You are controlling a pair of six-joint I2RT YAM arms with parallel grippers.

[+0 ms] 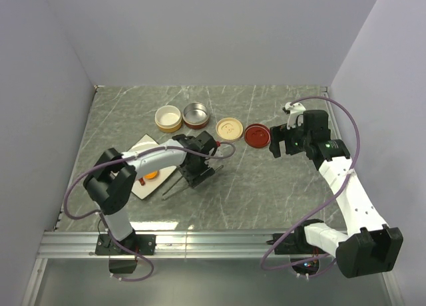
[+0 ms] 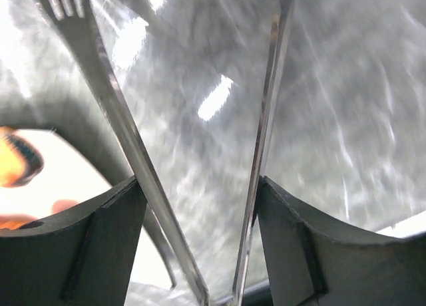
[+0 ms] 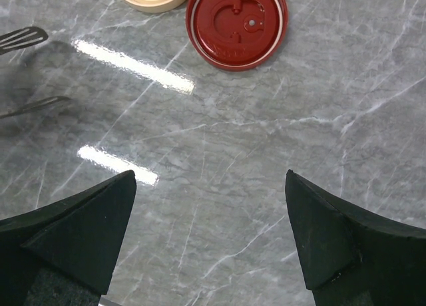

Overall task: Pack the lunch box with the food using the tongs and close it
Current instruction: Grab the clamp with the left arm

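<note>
Cream tub point(image 1: 168, 118), steel-lined red tub point(image 1: 195, 114), both open, unfilled

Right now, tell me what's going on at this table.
The left gripper is partly open around the tongs beside the white plate holding the food. The cream tub and dark red tub stand open at the back, with the cream lid and dark red lid lying to their right. The right gripper hangs open near the dark red lid, holding nothing.

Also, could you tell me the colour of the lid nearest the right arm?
Dark red lid, clearest in the right wrist view.
</note>
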